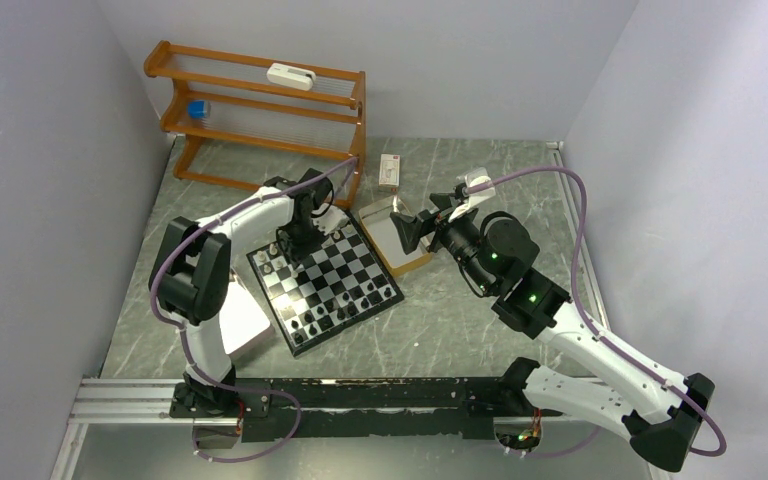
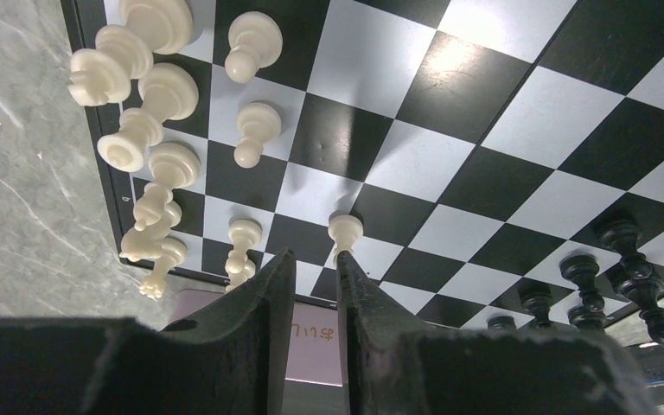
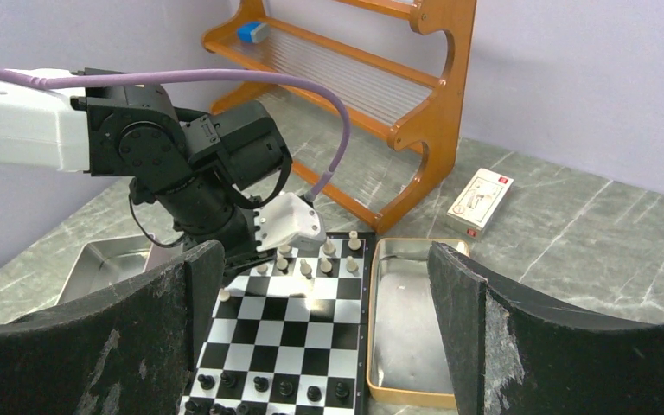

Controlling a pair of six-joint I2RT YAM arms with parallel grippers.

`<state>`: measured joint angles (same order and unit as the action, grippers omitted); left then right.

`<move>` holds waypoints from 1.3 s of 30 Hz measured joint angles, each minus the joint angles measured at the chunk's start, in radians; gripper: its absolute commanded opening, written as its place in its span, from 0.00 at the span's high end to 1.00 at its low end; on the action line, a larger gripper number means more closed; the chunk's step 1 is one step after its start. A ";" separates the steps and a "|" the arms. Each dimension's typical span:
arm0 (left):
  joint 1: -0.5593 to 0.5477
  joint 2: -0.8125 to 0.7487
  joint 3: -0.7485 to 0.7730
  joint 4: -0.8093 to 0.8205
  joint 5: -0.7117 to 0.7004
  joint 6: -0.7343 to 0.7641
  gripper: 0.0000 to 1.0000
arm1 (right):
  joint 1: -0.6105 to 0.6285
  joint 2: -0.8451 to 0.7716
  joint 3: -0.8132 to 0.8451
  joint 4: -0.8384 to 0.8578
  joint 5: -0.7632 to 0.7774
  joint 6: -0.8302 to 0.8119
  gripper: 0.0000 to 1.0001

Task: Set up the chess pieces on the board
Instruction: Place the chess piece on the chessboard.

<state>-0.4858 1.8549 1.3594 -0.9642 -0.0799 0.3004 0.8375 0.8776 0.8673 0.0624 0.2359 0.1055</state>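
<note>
We are partway through filling the white side of the flat square chessboard of black and silvery-white checks (image 1: 332,268). It lies on the grey marbled table (image 1: 440,330) with a rectangular gold-rimmed metal tray (image 3: 411,333) just beside one edge. The left jaws hang low over the board's white end, narrowly parted. The wrist view shows a slit of light between the black fingertips (image 2: 278,281) with nothing in it. A small cream-white pawn (image 2: 344,231) stands upright right at their tips; whether it touches one of them we cannot tell. Nearby, the other cream-white chess pieces (image 2: 151,130) stand in an edge row with a few pawns in front, and the black chess pieces (image 2: 622,251) line the opposite edge. The right jaws are spread wide and carry nothing, held up near the tray. We judge that this pawn is about to be gripped. The next move calls for closing the left jaws on the pawn without tipping it or its neighbours, then placing it before fetching another white piece for the pawn row's open squares.
</note>
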 measured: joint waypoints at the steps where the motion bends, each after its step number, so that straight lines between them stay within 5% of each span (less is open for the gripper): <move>1: 0.000 0.000 0.000 0.002 0.002 0.000 0.70 | 0.000 0.000 0.000 0.000 0.000 0.000 0.08; 13: 0.000 0.000 -0.017 0.008 0.007 0.000 0.66 | 0.000 0.000 -0.003 0.001 0.000 0.000 0.08; 39: 0.001 0.005 -0.044 0.025 0.018 0.004 0.83 | 0.000 0.000 -0.006 0.000 0.000 0.000 0.08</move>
<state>-0.4850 1.8603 1.3155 -0.9394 -0.0624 0.3042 0.8375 0.8780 0.8616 0.0628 0.2356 0.1055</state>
